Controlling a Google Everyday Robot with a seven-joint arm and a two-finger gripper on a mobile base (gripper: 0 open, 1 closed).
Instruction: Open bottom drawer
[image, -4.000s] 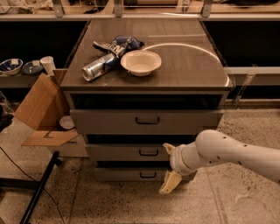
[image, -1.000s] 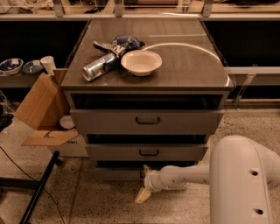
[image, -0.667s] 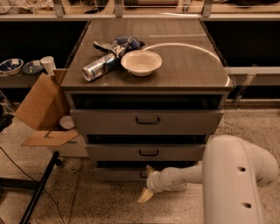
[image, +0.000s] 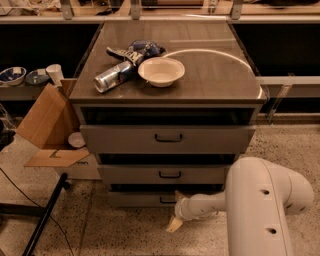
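Low at the foot of the drawer unit, the tool (image: 175, 209) hangs off a bulky white arm (image: 260, 205) that enters from the lower right.

On the brown counter (image: 215, 75) a white bowl (image: 161, 71) stands upright, and just left of it a silver can (image: 113, 77) lies on its side. A crumpled blue wrapper (image: 140, 49) lies behind both, and a thin white line (image: 215, 52) curves across the right half. The floor (image: 125, 235) is speckled stone. An open cardboard box (image: 47, 125) leans beside the unit on the left. Behind it, a low shelf holds small bowls (image: 11, 75) and a white cup (image: 54, 73). A black stand leg (image: 42, 220) crosses the lower left corner.

The tool's two fingers stand apart, one pointing up toward the unit and the other, pale-tipped, angled down at the floor. It holds nothing.

The bottom drawer (image: 140, 199) is the lowest and narrowest of three grey fronts, under the middle drawer (image: 135, 174) and the top drawer (image: 120, 139). Its black handle (image: 167, 201) sits just left of the upper finger; whether they touch cannot be told.
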